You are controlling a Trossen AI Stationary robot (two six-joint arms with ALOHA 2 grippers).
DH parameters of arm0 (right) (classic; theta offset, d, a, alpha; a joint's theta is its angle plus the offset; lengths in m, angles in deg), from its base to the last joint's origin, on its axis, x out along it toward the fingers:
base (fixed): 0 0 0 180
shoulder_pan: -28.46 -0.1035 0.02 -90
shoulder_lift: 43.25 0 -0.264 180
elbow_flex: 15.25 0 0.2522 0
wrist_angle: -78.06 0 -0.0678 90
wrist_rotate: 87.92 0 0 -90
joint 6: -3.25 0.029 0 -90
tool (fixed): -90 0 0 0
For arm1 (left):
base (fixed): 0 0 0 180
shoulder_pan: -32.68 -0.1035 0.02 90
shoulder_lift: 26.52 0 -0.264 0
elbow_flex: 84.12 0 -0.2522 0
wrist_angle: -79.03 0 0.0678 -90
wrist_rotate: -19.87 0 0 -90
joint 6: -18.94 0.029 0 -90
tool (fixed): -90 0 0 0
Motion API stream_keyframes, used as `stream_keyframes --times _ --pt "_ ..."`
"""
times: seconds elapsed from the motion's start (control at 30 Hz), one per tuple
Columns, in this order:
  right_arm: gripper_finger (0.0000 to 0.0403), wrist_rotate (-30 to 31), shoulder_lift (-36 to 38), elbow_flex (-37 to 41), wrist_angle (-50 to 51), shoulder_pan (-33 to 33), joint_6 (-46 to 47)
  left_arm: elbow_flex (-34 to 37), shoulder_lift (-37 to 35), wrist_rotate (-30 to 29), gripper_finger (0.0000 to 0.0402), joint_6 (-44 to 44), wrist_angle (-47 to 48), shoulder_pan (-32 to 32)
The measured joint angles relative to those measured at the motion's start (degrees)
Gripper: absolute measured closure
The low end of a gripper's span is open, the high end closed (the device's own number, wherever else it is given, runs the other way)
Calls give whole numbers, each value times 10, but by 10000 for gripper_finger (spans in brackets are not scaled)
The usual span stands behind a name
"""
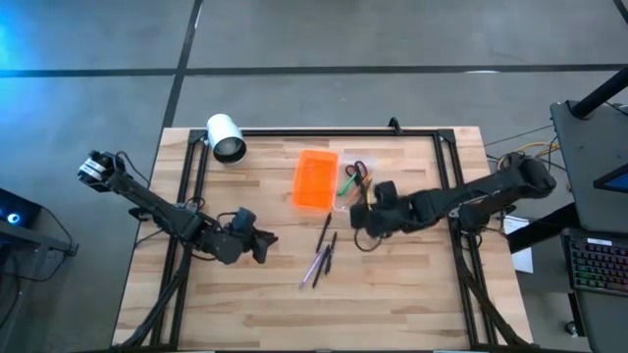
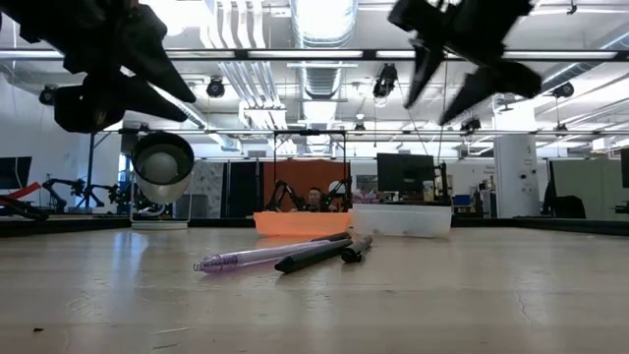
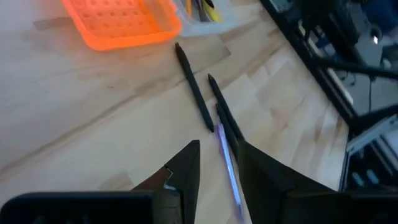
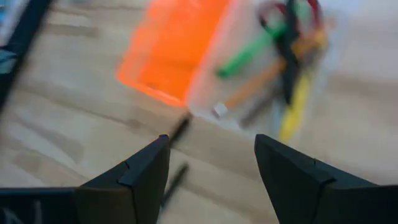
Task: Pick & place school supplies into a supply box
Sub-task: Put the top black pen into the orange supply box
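Observation:
Four loose pens lie side by side on the wooden table: a purple pen (image 1: 316, 267) and three dark pens (image 1: 326, 235). The low view shows the same purple pen (image 2: 257, 258) and the dark pens (image 2: 314, 254). The supply box is open. Its orange lid (image 1: 315, 178) lies flat next to the clear tray (image 1: 353, 184), which holds green, orange and yellow pens (image 4: 292, 106) and red scissors (image 4: 273, 12). My left gripper (image 1: 267, 240) hovers open above the table, left of the loose pens (image 3: 227, 168). My right gripper (image 1: 355, 224) hovers open just right of them, near the tray.
A white cylinder (image 1: 226, 137) lies on its side near the table's far left corner. A black frame (image 1: 324, 131) runs along the far edge and both sides. Bare wood fills the near half of the table.

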Motion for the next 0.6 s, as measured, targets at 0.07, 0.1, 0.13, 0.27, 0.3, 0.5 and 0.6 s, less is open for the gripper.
stream_keyframes --times 0.07,0.1,0.13,0.27,0.3,0.5,0.6 --pt "177 -33 -14 0 40 -26 73 0 5 12 312 19 0 -1" --pt "178 -55 -23 -1 55 -39 105 0 9 18 312 27 0 -2" --pt "179 -77 -31 -2 65 -51 134 0 13 26 312 33 -1 -3" --pt "179 -139 -60 -3 78 -95 248 0 45 51 312 42 -24 -14" --pt "179 -149 -67 -3 80 -106 272 0 55 58 312 47 -37 -18" --pt "179 -169 -80 -3 121 -155 342 -64 151 108 312 83 -53 -67" --pt "179 -181 -73 -3 158 -160 327 -116 209 135 312 102 -42 -97"
